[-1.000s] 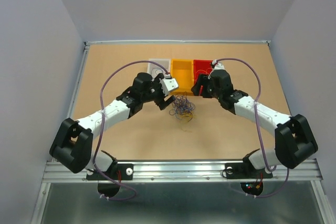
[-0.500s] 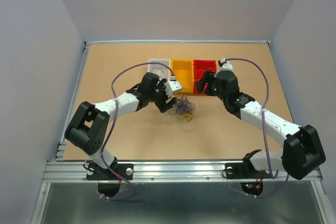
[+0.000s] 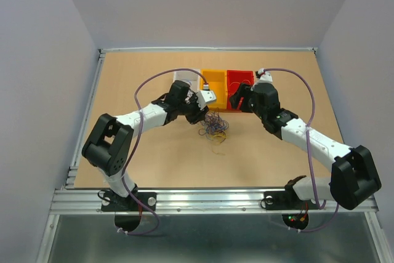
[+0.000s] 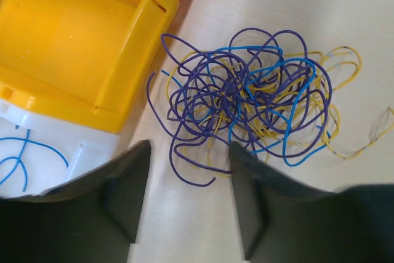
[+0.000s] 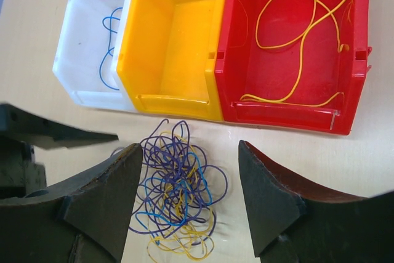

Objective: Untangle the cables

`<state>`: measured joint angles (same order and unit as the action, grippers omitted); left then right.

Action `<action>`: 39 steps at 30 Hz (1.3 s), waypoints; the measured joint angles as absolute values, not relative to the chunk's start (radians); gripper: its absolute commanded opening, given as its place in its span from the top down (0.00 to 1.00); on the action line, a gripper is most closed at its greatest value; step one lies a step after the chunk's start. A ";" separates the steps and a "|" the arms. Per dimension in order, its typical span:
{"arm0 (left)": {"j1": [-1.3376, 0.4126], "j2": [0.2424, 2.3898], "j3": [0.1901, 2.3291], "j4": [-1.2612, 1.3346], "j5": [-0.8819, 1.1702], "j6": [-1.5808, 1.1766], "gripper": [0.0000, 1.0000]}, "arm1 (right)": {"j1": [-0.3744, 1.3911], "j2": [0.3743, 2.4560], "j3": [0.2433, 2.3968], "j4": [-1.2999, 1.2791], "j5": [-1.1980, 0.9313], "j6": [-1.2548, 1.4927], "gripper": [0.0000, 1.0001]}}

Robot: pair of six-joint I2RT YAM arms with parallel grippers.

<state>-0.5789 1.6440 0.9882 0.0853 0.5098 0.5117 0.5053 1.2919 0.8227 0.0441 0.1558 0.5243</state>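
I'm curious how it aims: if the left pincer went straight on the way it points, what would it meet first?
Probably the tangle of cables: its nearest purple loop lies right ahead of the open left pincer, though height above them is unclear.

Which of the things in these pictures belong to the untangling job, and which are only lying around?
Belong to the job:
- tangle of thin blue, yellow and purple wires
- white plastic bin, yellow plastic bin, red plastic bin

Not part of it:
- thick lavender cables of the arms
- light wooden table
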 measured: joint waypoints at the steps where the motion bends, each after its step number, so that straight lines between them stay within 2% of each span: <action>1: -0.579 1.657 0.994 0.085 0.507 0.510 0.85 | 0.505 1.292 0.823 0.046 0.156 0.524 0.31; 2: -0.579 1.669 0.996 0.085 0.503 0.512 1.00 | 0.505 1.292 0.823 0.046 0.156 0.524 0.31; 10: -0.590 1.699 0.996 0.046 0.501 0.535 1.00 | 0.505 1.290 0.821 0.051 0.149 0.520 0.31; 17: -0.594 1.597 0.987 0.013 0.541 0.551 1.00 | 0.505 1.282 0.761 0.158 0.001 0.486 0.28; 18: -0.594 1.559 0.986 0.010 0.550 0.553 0.98 | 0.505 1.283 0.753 0.171 -0.019 0.486 0.28; 19: -0.594 1.535 0.985 0.010 0.554 0.553 0.81 | 0.505 1.285 0.749 0.177 -0.044 0.485 0.27; 20: -0.594 1.497 0.982 0.011 0.559 0.553 0.43 | 0.505 1.287 0.749 0.186 -0.061 0.486 0.25; 22: -0.594 1.441 0.981 0.014 0.559 0.543 0.12 | 0.505 1.290 0.749 0.204 -0.082 0.486 0.25; 23: -0.595 1.423 0.981 0.018 0.556 0.534 0.01 | 0.505 1.290 0.749 0.210 -0.089 0.486 0.24; 31: -0.628 1.426 0.960 -0.041 0.522 0.577 0.02 | 0.505 1.283 0.748 0.218 -0.094 0.486 0.23; 39: -0.665 1.306 0.688 0.142 0.422 0.791 0.04 | 0.505 1.220 0.736 0.220 -0.070 0.486 0.23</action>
<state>-0.6655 1.3064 0.6880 0.1417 0.4217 0.7906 0.5053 1.2201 0.7357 0.2195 -0.0704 0.4858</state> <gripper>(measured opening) 0.963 0.766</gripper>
